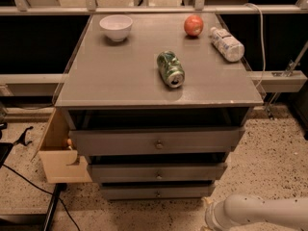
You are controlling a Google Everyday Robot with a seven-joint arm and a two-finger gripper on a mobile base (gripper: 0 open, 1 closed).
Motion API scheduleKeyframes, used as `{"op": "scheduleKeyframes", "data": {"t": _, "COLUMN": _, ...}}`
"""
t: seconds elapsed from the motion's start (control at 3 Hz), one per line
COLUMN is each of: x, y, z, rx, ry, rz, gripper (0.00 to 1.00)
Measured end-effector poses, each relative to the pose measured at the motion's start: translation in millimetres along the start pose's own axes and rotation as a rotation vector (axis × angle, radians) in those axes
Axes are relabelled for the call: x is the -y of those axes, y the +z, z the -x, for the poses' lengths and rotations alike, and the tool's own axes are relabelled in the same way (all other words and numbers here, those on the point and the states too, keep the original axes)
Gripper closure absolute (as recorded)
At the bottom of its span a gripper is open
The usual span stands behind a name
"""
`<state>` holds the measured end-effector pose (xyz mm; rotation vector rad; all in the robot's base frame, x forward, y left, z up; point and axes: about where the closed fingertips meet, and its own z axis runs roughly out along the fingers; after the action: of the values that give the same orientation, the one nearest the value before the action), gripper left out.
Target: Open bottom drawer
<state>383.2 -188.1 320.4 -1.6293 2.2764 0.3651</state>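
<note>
Approach step: the gripper (210, 218) sits low by the floor, fully open, bottom drawer (144, 192) looks closed just up-left of it; next move likely needs alignment with its small knob (157, 194).

Grey cabinet top (120, 76), flat, carrying four items. Bowl (116, 27): white, upright, back left corner. Apple (193, 25): red, back right, well apart from the bowl. Bottle (227, 44): clear plastic, on its side, near the right edge, just beside the apple and in front of it. Can (170, 69): green, on its side, about the middle, one end facing the front edge, apart from the rest. Floor (274, 158): speckled; black cable (29, 179) lying on it at left. Gripper (208, 223): low at the view's bottom right, near the floor, beside the cabinet's front right corner
</note>
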Motion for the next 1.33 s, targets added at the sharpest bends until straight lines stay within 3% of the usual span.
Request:
{"op": "scheduleKeyframes", "data": {"t": 0.67, "x": 15, "y": 50, "z": -1, "rx": 0.053, "ry": -0.069, "rz": -0.062, "gripper": 0.0}}
{"op": "scheduleKeyframes", "data": {"t": 1.33, "x": 39, "y": 97, "z": 6, "rx": 0.21, "ry": -0.161, "rz": -0.158, "gripper": 0.0}}
